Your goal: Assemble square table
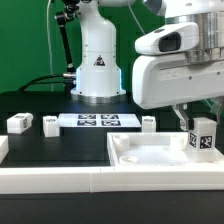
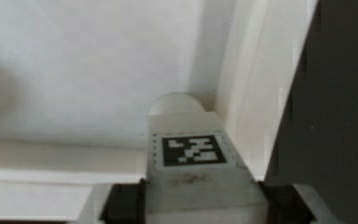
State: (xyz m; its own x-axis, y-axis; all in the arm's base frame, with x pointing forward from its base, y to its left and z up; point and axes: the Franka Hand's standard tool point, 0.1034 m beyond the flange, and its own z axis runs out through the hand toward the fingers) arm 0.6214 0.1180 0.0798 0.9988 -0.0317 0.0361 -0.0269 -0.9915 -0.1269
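Hanging over the near right corner of the square table top (image 1: 150, 160), the hand (image 1: 201, 126) is clamped on one white block leg (image 1: 204, 139). In the wrist view the dark fingers (image 2: 126, 208) lie against both sides of that leg with no gap showing, and its black-and-white tag faces the camera. In the exterior view the leg stands upright, tag toward the near side, with its lower end within the top's raised rim. Whether it touches the top cannot be told.

The top lies flat at the near right of the black surface (image 1: 30, 142). Three more legs rest on that surface beyond it: the far-left leg (image 1: 18, 123), the second leg (image 1: 50, 124) just left of the marker board (image 1: 97, 121), and the third leg (image 1: 148, 122) just right of the board. A long white rail (image 1: 50, 178) runs along the near edge. The arm's white base (image 1: 97, 65) stands at the far middle.
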